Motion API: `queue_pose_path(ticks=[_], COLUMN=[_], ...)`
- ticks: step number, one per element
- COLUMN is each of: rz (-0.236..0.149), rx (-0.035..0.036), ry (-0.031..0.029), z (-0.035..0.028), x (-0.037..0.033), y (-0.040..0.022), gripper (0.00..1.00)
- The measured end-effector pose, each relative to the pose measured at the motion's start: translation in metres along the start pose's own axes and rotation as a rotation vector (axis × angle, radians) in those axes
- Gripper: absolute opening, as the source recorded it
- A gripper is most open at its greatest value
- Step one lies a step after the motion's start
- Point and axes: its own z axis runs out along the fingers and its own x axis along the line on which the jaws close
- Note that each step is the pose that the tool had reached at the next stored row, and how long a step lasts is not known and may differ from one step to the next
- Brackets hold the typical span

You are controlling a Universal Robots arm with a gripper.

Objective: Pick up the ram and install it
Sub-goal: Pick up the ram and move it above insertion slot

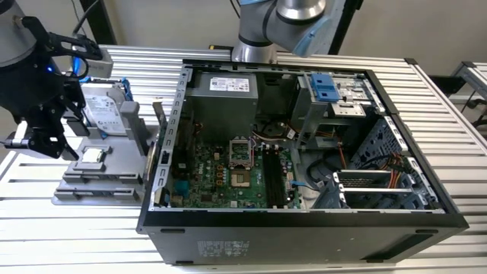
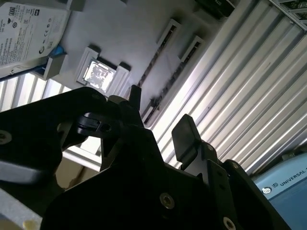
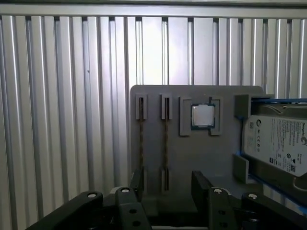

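Observation:
Two ram sticks stand on edge in slots of a grey parts holder; they show as thin brownish lines, one ram stick beside the other. The second wrist view shows a ram stick as a dark line in its slot. My black gripper hovers over the holder's edge near the slot ends, open, with nothing between its fingers and clear of the sticks. It is open in the second wrist view too, gripper. In the exterior view the gripper hangs at the exterior view's left, beside the holder.
The holder also carries a square silver processor chip and a hard drive in a blue bracket. An open computer case with its motherboard lies at the exterior view's right of the holder, on a ribbed metal table.

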Motion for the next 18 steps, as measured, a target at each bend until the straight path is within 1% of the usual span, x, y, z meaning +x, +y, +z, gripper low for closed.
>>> queue_pose_path(ticks=[11,16,18], rz=[0.000,0.000,-0.002], rx=[-0.0004,-0.0024,-0.0027], ry=[0.0000,0.0001,0.0003], z=[0.0198,0.0289,0.0323], x=[0.0012,0.0019,0.0035], y=[0.0004,0.0005,0.0005], gripper=[1.00,1.00,1.00])
